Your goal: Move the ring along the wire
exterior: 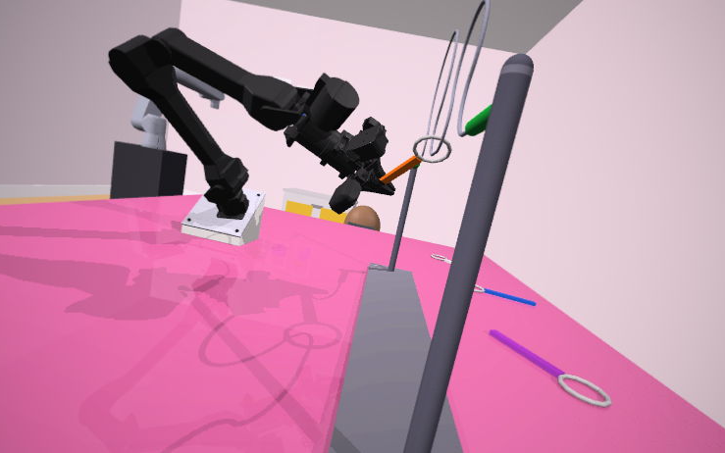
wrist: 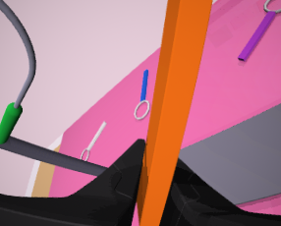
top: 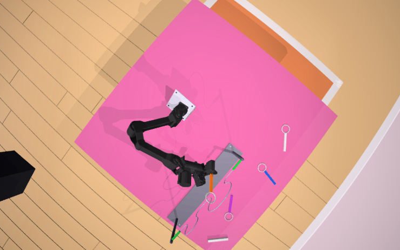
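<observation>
Contact with the grey wire [top: 223,198] is the main risk: the gripper [top: 209,172] pinches the orange handle [top: 210,183], its ring [top: 210,197] circling a bend at lower centre, so any tilt could graze it.

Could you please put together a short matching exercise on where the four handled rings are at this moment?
Things:
1. orange-handled ring
2. purple-handled ring
3. blue-handled ring
4. white-handled ring

Places:
A. flat on the pink mat, farthest from the grey base plate
B. in the air, handle held in the pincer
C. on the mat, handle pointing towards the wire
D. on the mat near the far green end

Pairs: 1-B, 2-C, 3-D, 4-A
</observation>
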